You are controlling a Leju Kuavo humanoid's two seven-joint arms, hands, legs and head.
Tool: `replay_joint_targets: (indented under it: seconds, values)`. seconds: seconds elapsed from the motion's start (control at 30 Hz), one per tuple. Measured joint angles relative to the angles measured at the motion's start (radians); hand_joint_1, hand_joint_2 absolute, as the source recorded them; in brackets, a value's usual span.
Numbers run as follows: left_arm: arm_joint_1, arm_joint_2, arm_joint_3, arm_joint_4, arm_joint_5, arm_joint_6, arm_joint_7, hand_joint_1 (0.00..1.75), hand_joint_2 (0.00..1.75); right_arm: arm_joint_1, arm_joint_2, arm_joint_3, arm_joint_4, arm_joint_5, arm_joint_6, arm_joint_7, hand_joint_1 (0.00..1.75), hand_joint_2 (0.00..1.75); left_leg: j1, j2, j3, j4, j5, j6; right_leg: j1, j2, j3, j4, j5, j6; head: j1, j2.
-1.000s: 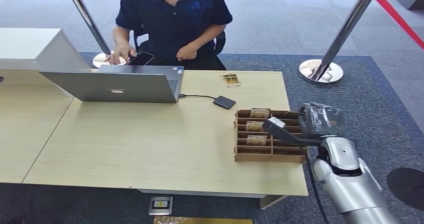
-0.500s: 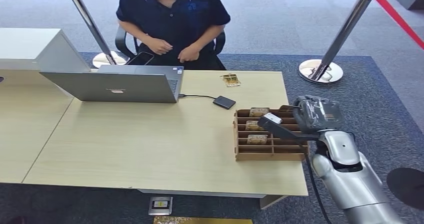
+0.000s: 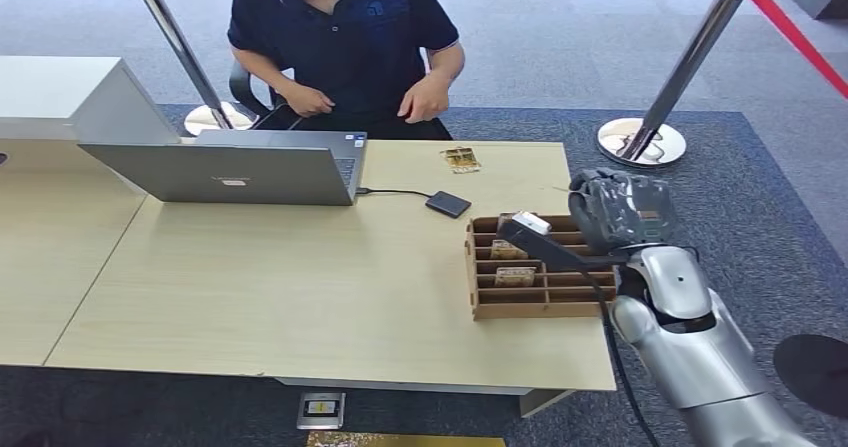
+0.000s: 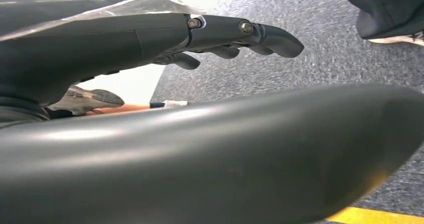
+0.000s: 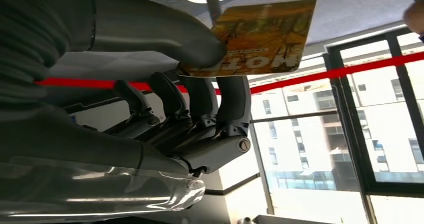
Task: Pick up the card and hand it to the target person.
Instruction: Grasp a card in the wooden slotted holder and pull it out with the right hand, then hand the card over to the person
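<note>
At the far left of the wooden table (image 3: 300,297) sits a white box (image 3: 60,92), and just right of it an open grey laptop (image 3: 235,167) with its back toward the near edge. Behind the laptop, on the far side of the table, a person (image 3: 345,37) in a dark polo shirt sits in a chair with both hands low in front of the body. A thin cable runs from the laptop's right side to a small dark device (image 3: 448,204) lying flat on the table. Farther back and slightly right, a loose card (image 3: 461,159) with a yellow pattern lies near the table's far edge.

At the table's near right stands a brown slotted card holder (image 3: 520,287), with several cards upright in its left compartments. Above its far right part hovers the right hand (image 3: 612,212), its silver arm coming in from the near right. In the right wrist view the right hand (image 5: 190,93) pinches a yellow-orange printed card (image 5: 260,38) between the thumb and the dark fingers (image 5: 235,103), the card lifted clear of the holder. To the far right a stanchion base (image 3: 642,142) with a red belt rests on the grey carpet.

In the left wrist view the left hand (image 4: 210,38) hangs over carpet, fingers stretched out and holding nothing.
</note>
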State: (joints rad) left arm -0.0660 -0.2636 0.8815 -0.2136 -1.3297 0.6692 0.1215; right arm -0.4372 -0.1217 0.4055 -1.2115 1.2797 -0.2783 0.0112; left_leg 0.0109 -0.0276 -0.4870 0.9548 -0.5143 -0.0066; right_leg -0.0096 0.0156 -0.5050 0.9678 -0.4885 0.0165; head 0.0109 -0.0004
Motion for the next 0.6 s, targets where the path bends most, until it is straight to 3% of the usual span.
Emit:
replay_joint_targets:
  seconds: [0.3, 0.6]
  values:
    - [-0.002, -0.005, 0.010, 0.000, -0.004, 0.009, 0.004, 0.00, 0.00, -0.052, 0.082, 0.046, -0.039, -0.032, -0.019, 0.008, 1.45, 1.75, 0.000, 0.000, 0.000, 0.000, 0.000, 0.000, 0.000, 0.000, 0.000, 0.000, 0.000, 0.000, 0.000, 0.000]
    - [-0.003, -0.005, 0.009, 0.000, -0.028, 0.003, 0.008, 0.00, 0.00, -0.092, 0.169, 0.069, 0.023, -0.006, -0.042, 0.045, 1.58, 1.75, 0.000, 0.000, 0.000, 0.000, 0.000, 0.000, 0.000, 0.000, 0.000, 0.000, 0.000, 0.000, 0.000, 0.000]
